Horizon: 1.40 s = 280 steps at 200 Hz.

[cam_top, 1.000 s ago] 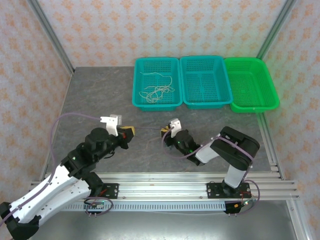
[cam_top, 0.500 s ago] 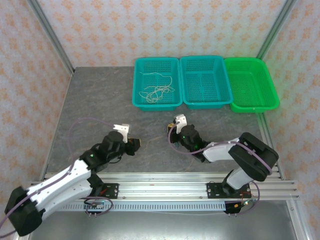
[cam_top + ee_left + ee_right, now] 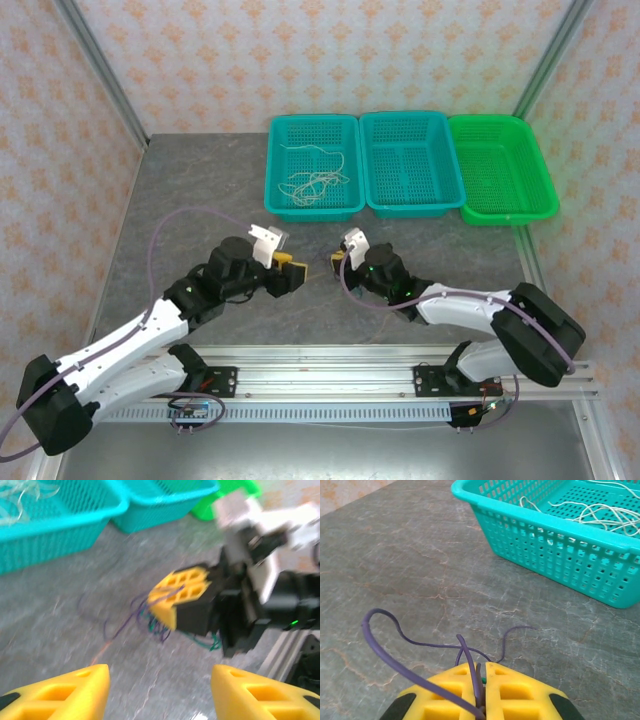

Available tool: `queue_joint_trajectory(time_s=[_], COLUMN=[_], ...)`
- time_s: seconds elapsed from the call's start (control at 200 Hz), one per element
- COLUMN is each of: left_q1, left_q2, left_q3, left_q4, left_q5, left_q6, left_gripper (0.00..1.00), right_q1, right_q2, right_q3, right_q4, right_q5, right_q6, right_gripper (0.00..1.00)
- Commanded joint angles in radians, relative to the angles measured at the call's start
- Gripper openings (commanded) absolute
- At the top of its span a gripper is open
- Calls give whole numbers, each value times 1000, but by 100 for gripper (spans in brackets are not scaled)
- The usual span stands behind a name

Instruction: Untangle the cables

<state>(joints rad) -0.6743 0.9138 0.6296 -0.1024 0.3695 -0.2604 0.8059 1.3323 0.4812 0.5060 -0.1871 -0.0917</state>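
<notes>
Top external: just in front of the leftmost teal basket [image 3: 313, 212], which holds loose whitish cables [image 3: 315, 180], the left gripper [image 3: 293, 276] and right gripper [image 3: 338, 262] face each other closely over the table [image 3: 200, 200].

Left wrist: the left gripper's fingers stand wide apart and empty. They aim at a small tangle [image 3: 150, 625] of purplish and green cables hanging from the right gripper's pads [image 3: 185, 587], on the basket's near side.

Right wrist: those pads are pressed together on a purplish strand.

Closing on several strands at once would likely tighten the knot under pull. The thin wire may also slip free, or the fingers could collide.
</notes>
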Motion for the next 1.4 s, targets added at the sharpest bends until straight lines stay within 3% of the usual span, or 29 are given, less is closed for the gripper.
queue_joint_trajectory(time_s=[0.0,0.185,0.3,0.345,0.435,0.48,0.776,0.816,0.906,0.996,1.101,1.301,1.361,1.396], left_q1=[-8,-8,-9,-8,-8,-8,-9,-8,-9,-11,-14,-16,-18,-17], left_q2=[62,222,305,310,301,294,254,251,250,259,292,348,367,377], left_q3=[22,105,151,147,137,140,119,117,117,127,144,147,158,163], left_q4=[44,133,118,136,160,154,125,122,111,78,38,135,149,155], left_q5=[110,322,319,293,236,205,173,174,184,205,224,243,238,236], left_q6=[88,92,100,92,74,66,72,76,96,153,197,165,170,172], left_gripper=[56,57,56,47,17,7,0,7,36,51,56,62,62,57], right_q1=[-1,-2,-4,-4,-4,-5,-5,-6,-6,-8,-10,-10,-10,-10], right_q2=[-52,-101,-117,-119,-123,-124,-123,-124,-127,-129,-131,-126,-125,-125], right_q3=[11,11,25,29,30,27,10,7,7,4,1,6,6,7], right_q4=[-44,-85,-123,-137,-151,-157,-129,-122,-119,-118,-125,-123,-118,-116], right_q5=[-63,-169,-236,-248,-229,-212,-174,-176,-184,-197,-199,-250,-260,-261], right_q6=[-29,-11,0,8,21,26,34,33,35,33,26,32,34,36], right_gripper=[0,0,0,0,0,0,0,0,0,0,0,0,0,0])
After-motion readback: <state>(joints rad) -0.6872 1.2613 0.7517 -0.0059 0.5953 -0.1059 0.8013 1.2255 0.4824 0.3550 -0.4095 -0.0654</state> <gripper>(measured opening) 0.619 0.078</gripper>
